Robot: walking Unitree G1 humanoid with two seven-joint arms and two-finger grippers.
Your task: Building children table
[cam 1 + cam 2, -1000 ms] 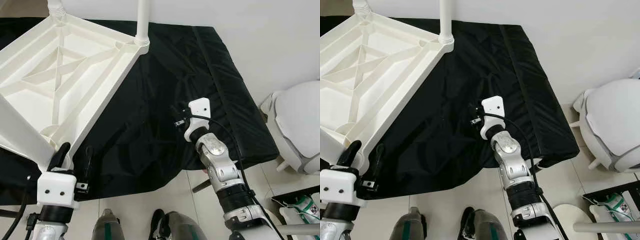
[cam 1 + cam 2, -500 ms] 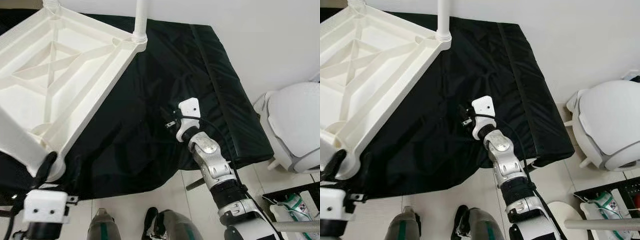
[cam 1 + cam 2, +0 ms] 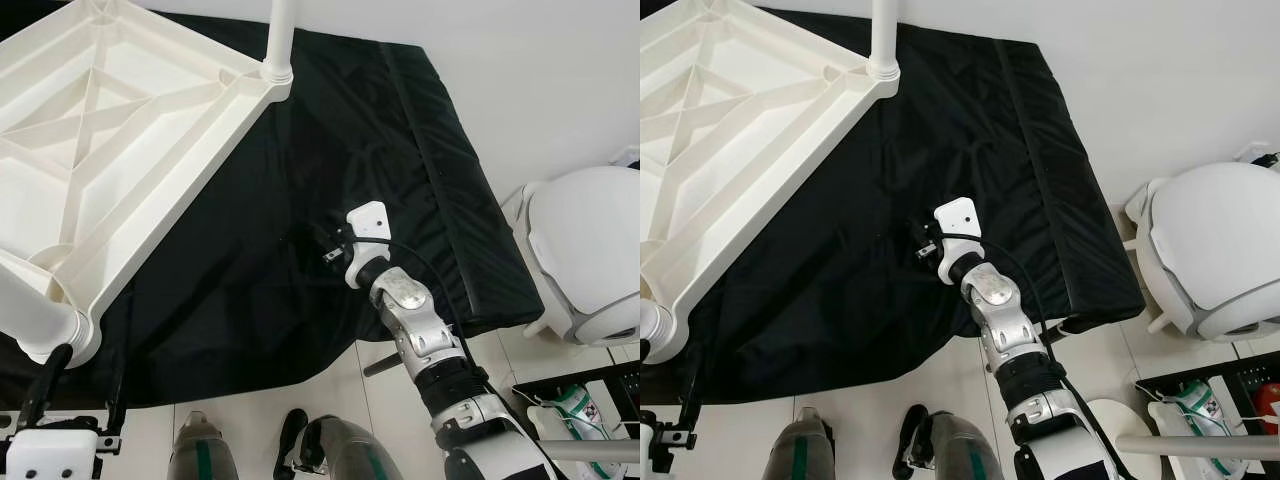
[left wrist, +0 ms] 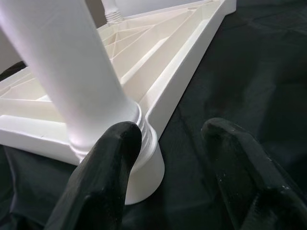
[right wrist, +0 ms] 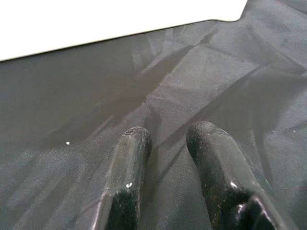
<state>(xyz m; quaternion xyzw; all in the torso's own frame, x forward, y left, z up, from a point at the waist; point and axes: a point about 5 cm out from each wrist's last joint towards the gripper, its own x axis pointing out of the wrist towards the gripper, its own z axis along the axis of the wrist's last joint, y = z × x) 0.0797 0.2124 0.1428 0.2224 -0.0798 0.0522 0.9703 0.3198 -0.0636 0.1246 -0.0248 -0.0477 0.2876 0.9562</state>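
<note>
White tabletop [image 3: 120, 150] lies upside down on black cloth [image 3: 330, 170], ribbed underside up so the corner sockets face upward for legs. Landmark: the near corner leg [image 4: 72, 81], already seated in the tabletop's nearest corner socket and standing upright. A second leg [image 3: 282, 35] stands at the far-right corner of the tabletop, well apart from the near one; a third is just visible in the left wrist view further along the tabletop.

Left gripper [image 4: 170, 148] sits low, just in front of the near corner leg. Fingers [image 4: 112, 167] are spread, nothing between them. One finger overlaps the leg base in the left wrist view; contact unclear. Looks like a release after seating the leg, or a setup to re-grip and tighten; can't say which.

Right gripper [image 5: 168, 139] is well apart from the near corner leg, out over bare cloth to the right of the tabletop. Fingers [image 5: 134, 158] are slightly parted, holding nothing, tips low over the cloth, probably parked out of the way or waiting.

The cloth likely pads the tabletop and stops it sliding. Robot's feet [image 3: 200, 450] are on the tile floor [image 3: 330, 390] at the cloth edge, and a white rounded object [image 3: 590, 250] sits on the floor far right.
</note>
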